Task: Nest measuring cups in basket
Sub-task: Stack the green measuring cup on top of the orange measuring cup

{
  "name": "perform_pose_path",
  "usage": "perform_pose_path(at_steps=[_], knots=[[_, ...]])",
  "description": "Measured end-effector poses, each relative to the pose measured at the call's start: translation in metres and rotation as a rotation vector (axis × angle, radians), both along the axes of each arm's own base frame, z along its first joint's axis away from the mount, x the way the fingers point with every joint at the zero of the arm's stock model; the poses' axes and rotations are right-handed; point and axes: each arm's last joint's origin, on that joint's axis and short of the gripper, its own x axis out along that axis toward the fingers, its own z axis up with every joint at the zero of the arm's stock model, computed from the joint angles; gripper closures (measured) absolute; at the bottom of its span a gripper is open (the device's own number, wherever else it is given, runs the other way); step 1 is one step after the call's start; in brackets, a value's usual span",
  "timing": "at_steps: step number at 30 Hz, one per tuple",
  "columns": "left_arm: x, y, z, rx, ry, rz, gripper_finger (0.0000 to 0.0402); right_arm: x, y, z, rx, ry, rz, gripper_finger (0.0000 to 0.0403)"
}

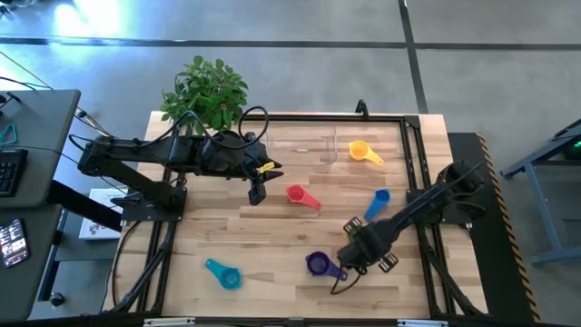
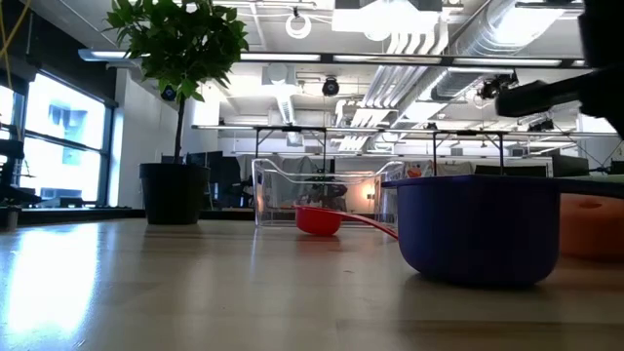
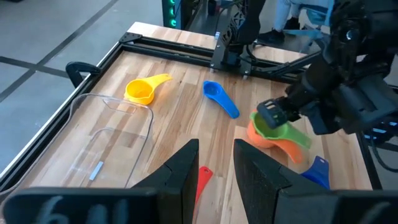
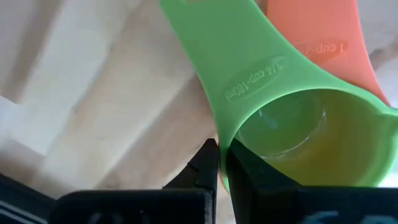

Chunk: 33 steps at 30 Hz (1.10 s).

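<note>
Measuring cups lie scattered on the wooden table (image 1: 272, 245): yellow (image 1: 361, 152) beside the clear basket (image 1: 304, 145), red (image 1: 300, 195) near the middle, blue (image 1: 378, 202) by the right arm, teal (image 1: 223, 273) and purple (image 1: 319, 263) at the near edge. We see the right claw (image 4: 221, 165) pinched shut on the rim of the green cup (image 4: 298, 118), which sits inside the orange cup (image 3: 273, 142). Our left claw (image 3: 214, 165) hangs with fingers spread above the red cup, holding nothing. A potted plant (image 1: 207, 89) stands at the far corner.
</note>
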Motion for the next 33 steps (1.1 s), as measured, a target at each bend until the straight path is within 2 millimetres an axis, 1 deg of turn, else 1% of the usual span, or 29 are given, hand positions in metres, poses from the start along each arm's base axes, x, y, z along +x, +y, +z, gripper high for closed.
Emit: perform_pose_path(at_steps=[3, 7, 15, 18, 22, 25, 29, 33], knots=[[0.000, 0.000, 0.000, 0.000, 0.000, 0.000, 0.0312, -0.005, 0.007, 0.000, 0.021, 0.017, -0.045, 0.0394], [0.000, 0.000, 0.000, 0.001, 0.000, 0.000, 0.0312, -0.010, 0.014, 0.000, 0.009, 0.026, -0.095, 0.0394], [0.000, 0.000, 0.000, 0.001, 0.001, 0.000, 0.0312, -0.015, 0.016, 0.001, -0.003, 0.053, -0.160, 0.0390], [0.000, 0.000, 0.000, 0.001, 0.000, 0.000, 0.0312, -0.015, 0.016, 0.001, -0.003, 0.058, -0.176, 0.0374], [0.000, 0.000, 0.000, 0.000, 0.000, 0.000, 0.0312, -0.015, 0.016, 0.001, -0.014, 0.051, -0.179, 0.0339], [0.000, 0.000, 0.000, 0.000, -0.005, 0.000, 0.0312, -0.015, 0.015, 0.002, -0.030, 0.040, -0.186, 0.0320], [0.000, 0.000, 0.001, 0.000, -0.008, 0.000, 0.0312, -0.018, 0.012, 0.011, -0.023, 0.021, -0.235, 0.0308], [0.000, 0.000, 0.001, 0.000, -0.008, 0.000, 0.0312, -0.025, 0.007, 0.029, -0.006, -0.019, -0.341, 0.0305]])
